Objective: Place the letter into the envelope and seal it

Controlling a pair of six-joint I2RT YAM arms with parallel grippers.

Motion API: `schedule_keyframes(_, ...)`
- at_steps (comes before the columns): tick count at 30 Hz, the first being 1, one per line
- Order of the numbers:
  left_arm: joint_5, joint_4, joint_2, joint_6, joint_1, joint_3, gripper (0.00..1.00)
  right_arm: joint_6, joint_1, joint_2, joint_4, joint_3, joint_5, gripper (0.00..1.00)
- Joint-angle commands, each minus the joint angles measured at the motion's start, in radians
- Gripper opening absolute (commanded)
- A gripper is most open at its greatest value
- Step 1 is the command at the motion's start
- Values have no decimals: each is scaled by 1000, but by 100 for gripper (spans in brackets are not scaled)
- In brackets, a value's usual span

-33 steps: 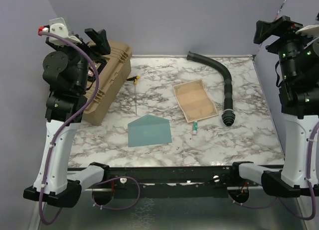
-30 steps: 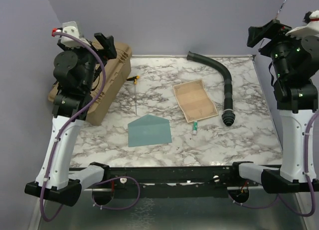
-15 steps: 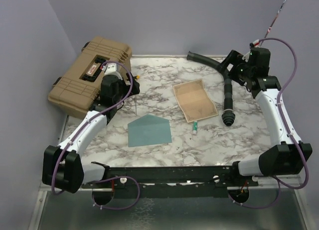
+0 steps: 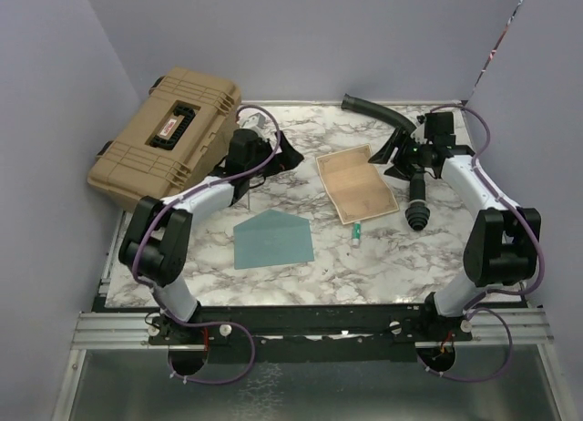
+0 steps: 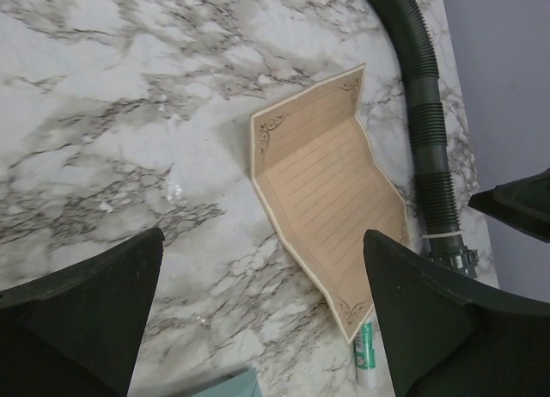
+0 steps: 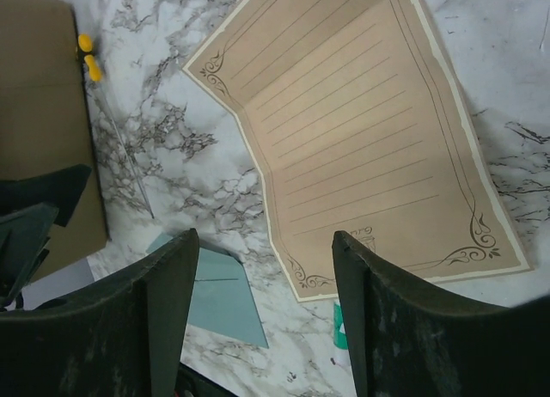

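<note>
The letter (image 4: 356,184) is a tan creased sheet with a pale border, lying flat at mid-table; it also shows in the left wrist view (image 5: 326,204) and the right wrist view (image 6: 357,131). The teal envelope (image 4: 272,239) lies in front of it, flap pointing back; a corner shows in the right wrist view (image 6: 210,298). My left gripper (image 4: 284,153) is open and empty, just left of the letter. My right gripper (image 4: 393,153) is open and empty, at the letter's right side above the table.
A tan hard case (image 4: 164,138) stands at the back left. A black corrugated hose (image 4: 412,157) curves along the right. A green-and-white glue stick (image 4: 356,231) lies by the letter's near corner. A thin rod with a yellow end (image 4: 247,170) lies left of centre.
Both arms have swung down from upright and reached over the table. The left gripper moved to the letter's left, the right gripper to its right. Letter and envelope have not moved.
</note>
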Motion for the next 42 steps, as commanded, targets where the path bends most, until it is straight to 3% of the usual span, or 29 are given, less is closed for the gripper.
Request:
schedule_keyframes(1, 66, 14, 146, -105, -54, 130, 99, -3, -4, 13, 23, -5, 19, 67)
schedule_keyframes(9, 50, 1, 370, -175, -101, 270, 96, 1, -4, 39, 64, -41, 36, 65)
schedule_keyframes(14, -2, 44, 459, 19, -112, 344, 87, -4, -4, 42, 74, -56, 20, 64)
schedule_keyframes(17, -4, 45, 528, 110, -110, 405, 75, -15, -4, 33, 63, -60, 21, 64)
schedule_keyframes(20, 68, 0, 604, 97, -97, 490, 65, -20, -4, 22, 54, -69, 25, 64)
schedule_keyframes(28, 189, 76, 663, 16, -90, 492, 51, -9, -4, -5, 55, -103, 39, 64)
schedule_keyframes(36, 289, 258, 702, -100, -64, 491, 34, 6, -4, -27, 42, -115, 45, 64)
schedule_keyframes(38, 303, 268, 710, -102, -64, 505, 22, 13, -4, -33, 41, -119, 46, 64)
schedule_keyframes(40, 334, 277, 713, -119, -61, 522, 2, 23, -3, -42, 43, -124, 45, 64)
schedule_keyframes(42, 354, 286, 694, -137, -56, 534, 0, 28, -3, -52, 46, -124, 44, 64)
